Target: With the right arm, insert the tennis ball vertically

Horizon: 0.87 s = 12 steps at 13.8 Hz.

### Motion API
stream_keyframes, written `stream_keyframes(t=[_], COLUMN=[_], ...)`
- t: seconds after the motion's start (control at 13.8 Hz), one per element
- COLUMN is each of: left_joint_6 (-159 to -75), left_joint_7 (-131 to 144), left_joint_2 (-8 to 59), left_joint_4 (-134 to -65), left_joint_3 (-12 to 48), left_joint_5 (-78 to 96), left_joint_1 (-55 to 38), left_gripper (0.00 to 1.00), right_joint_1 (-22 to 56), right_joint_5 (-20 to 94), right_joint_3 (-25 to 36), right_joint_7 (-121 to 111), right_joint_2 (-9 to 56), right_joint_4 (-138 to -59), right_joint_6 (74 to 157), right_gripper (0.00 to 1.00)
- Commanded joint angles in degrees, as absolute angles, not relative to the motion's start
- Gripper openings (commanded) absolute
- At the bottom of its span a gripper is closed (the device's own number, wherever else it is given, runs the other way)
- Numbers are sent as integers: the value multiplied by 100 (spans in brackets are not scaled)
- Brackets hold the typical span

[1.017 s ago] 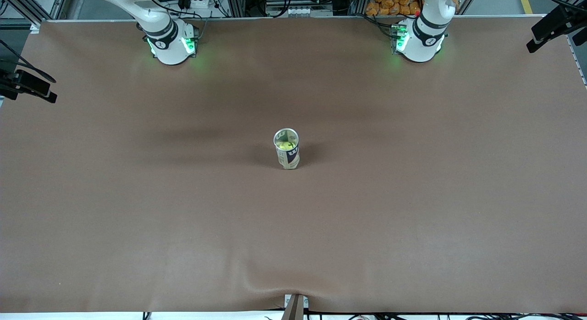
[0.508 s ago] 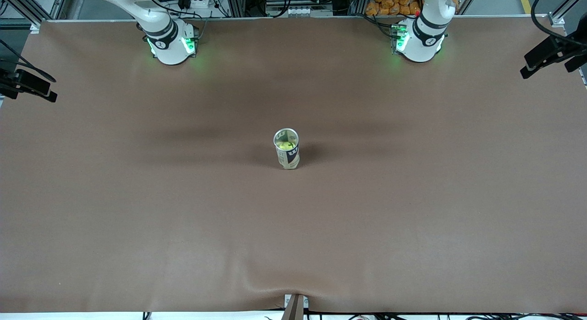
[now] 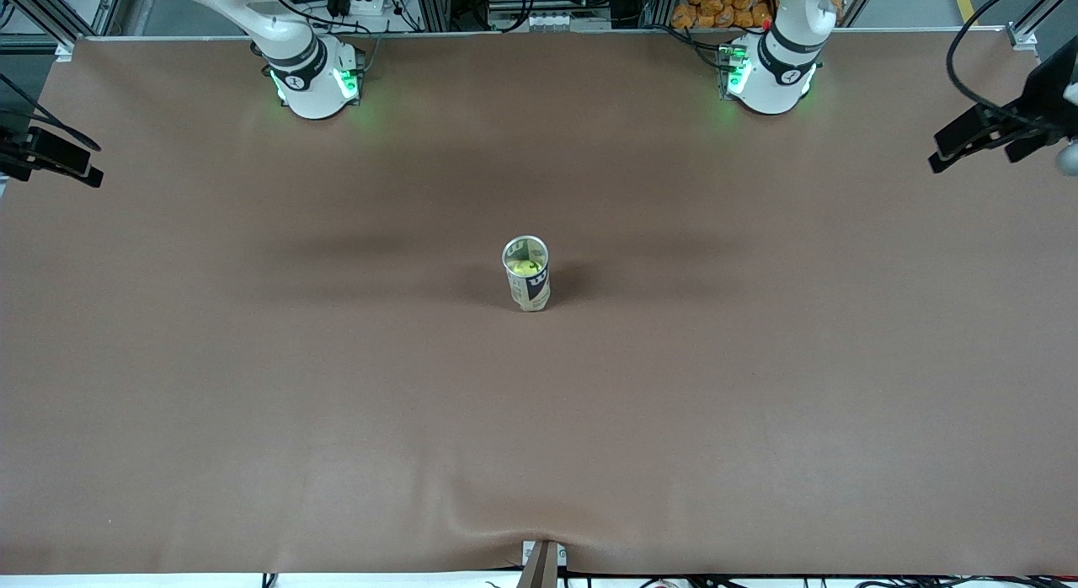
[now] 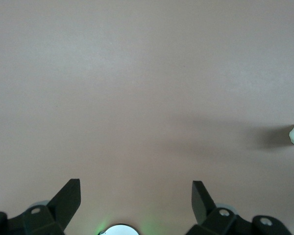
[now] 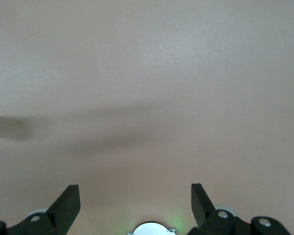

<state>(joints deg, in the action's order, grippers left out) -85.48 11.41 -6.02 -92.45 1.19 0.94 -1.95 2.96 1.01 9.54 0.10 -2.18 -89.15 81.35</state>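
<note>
One tennis ball (image 3: pixel 526 268) inside one upright can (image 3: pixel 527 286); two end effectors, left end effector (image 4: pixel 136 192) and right end effector (image 5: pixel 135 192), both wide, empty.

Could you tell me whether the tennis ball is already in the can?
In: the yellow tennis ball shows inside the upright, open-topped can.

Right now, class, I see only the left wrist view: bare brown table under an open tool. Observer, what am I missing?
Observer: A tube stands upright mid-table, mouth open.
Operator: Anything in it?
Observer: A yellow tennis ball sits inside.
Operator: And the right tool?
Observer: The right tool hangs open and empty over bare table at the right arm's end; your left tool is over the left arm's end.
</note>
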Motion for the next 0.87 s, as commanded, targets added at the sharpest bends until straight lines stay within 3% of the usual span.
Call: stream_keyframes(t=[0.0, 0.8], left_joint_6=[-8745, -8798], left_joint_7=[1196, 546], left_joint_2=[-984, -958], left_joint_4=[-9677, -9677], left_joint_3=[237, 202], left_joint_5=[158, 167], left_joint_1=[-115, 9], left_gripper=[100, 100], right_joint_1=[255, 281], right_joint_5=[176, 185], right_joint_3=[949, 940], right_joint_7=[26, 18], right_joint_2=[-211, -193], right_joint_4=[-8842, -8842], right_joint_6=[8051, 8104], right_gripper=[100, 100])
